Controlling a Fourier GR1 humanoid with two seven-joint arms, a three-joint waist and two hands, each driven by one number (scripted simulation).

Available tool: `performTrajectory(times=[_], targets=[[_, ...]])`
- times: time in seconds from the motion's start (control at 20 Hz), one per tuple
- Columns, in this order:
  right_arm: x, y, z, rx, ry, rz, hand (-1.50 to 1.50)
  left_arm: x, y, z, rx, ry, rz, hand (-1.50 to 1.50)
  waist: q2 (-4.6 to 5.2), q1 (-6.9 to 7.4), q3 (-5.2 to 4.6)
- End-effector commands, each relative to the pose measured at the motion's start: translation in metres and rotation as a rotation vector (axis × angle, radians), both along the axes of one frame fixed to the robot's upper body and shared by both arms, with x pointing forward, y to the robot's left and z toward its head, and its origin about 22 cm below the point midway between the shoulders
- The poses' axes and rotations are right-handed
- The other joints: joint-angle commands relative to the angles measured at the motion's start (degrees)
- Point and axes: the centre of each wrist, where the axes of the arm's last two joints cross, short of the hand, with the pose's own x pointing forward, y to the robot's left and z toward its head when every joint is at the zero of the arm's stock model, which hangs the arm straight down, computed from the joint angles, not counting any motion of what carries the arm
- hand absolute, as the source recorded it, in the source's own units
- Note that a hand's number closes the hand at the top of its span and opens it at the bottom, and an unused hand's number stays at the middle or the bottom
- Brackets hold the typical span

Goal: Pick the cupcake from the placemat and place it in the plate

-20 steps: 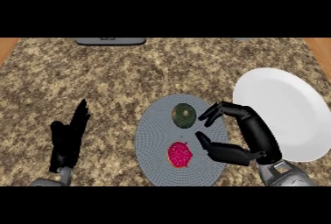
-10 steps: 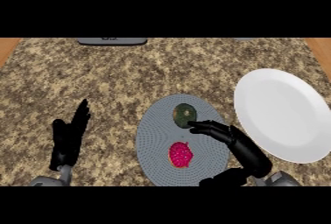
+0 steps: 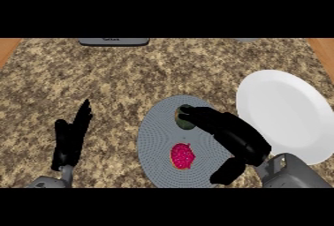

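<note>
Nearest, the right hand (image 3: 238, 140) lies over the round grey woven placemat (image 3: 157, 145), its fingers (image 3: 199, 115) held together and reaching the dark green round object (image 3: 184, 120) at the mat's far part; whether they grip it cannot be told. The pink-frosted cupcake (image 3: 182, 155) sits on the mat beside the thumb. The left hand (image 3: 70, 139) rests open, fingers straight, on the speckled brown granite table (image 3: 130, 75). The round white plate (image 3: 287, 114) lies right of the mat.

The right hand (image 3: 231, 134) has swung left over the placemat (image 3: 157, 141), fingertips now at the dark object (image 3: 183, 120).
</note>
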Motion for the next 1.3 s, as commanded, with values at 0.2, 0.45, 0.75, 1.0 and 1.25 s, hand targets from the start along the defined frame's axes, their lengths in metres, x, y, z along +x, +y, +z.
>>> performTrajectory(times=[0.2,0.45,0.75,1.0,1.25], targets=[[0.016,0.026,0.015,-0.291,0.138,0.051,-1.50,0.012,-0.002,0.010,0.004,0.001,0.001,0.00,0.18,0.27,0.07],[0.003,0.051,0.015,-0.340,0.189,0.052,-1.50,0.004,-0.005,0.001,-0.004,0.020,0.002,0.00,0.11,0.01,0.08],[-0.001,0.050,-0.011,-0.332,0.203,0.037,-1.50,0.000,0.013,0.007,-0.001,-0.007,0.010,0.00,0.12,-0.02,0.10],[0.006,0.048,-0.008,-0.367,0.217,0.085,-1.50,-0.001,-0.001,-0.007,-0.006,-0.005,0.003,0.00,0.13,-0.11,0.09],[0.008,0.072,-0.015,-0.359,0.227,0.066,-1.50,0.002,0.002,0.015,0.007,-0.011,-0.004,0.00,0.11,-0.01,0.10]])
